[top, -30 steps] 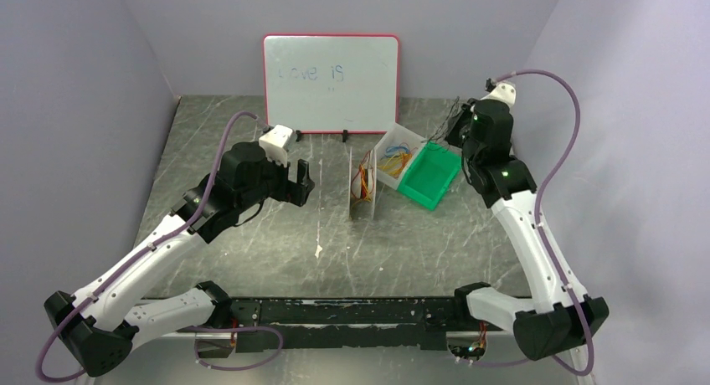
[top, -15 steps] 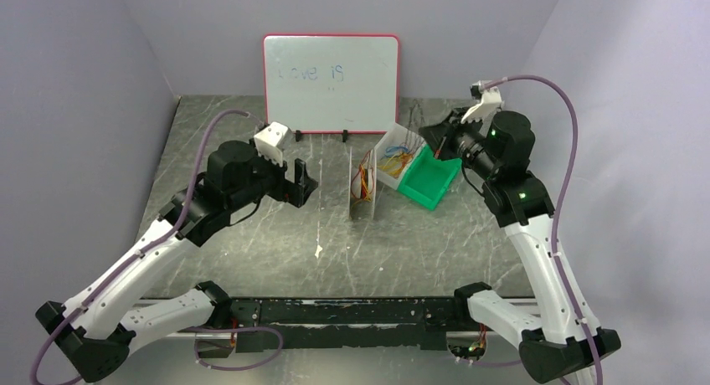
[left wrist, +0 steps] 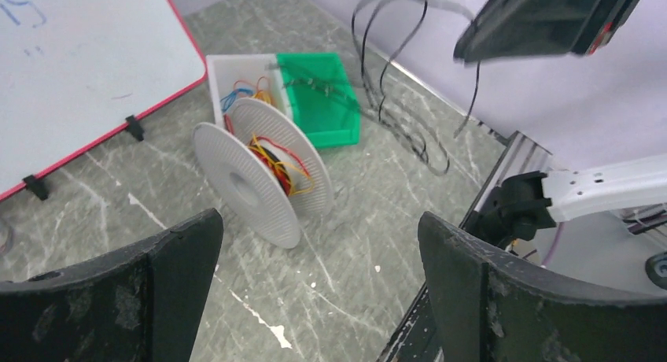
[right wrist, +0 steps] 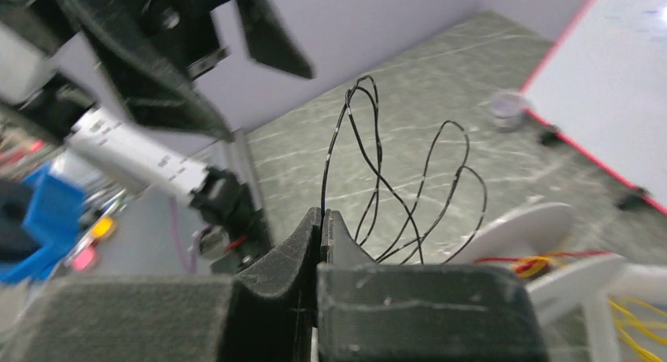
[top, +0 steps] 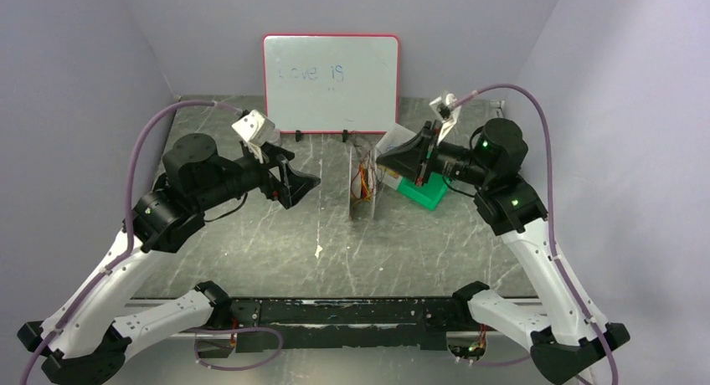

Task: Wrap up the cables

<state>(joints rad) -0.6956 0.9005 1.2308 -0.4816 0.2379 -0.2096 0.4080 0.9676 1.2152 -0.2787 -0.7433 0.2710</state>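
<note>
Right gripper [right wrist: 322, 214] clenched on the black cable [right wrist: 333, 145]; left gripper [left wrist: 318, 220] spread wide, holding nothing.

The right jaws press together with the cable pinched between them. The rest of it hangs in loose loops over the spool; whether it touches the table [top: 251, 234] I cannot tell. Below stands the spool [left wrist: 252, 173], on edge, with orange-yellow strands [left wrist: 279, 161] wound between its two white discs. Just to the right of it sit a white bin [left wrist: 236, 67] holding coloured wire and a green bin [left wrist: 322, 102], side by side. The left gripper hovers left of the spool, facing it. A whiteboard [top: 331, 71] stands at the back.
</note>
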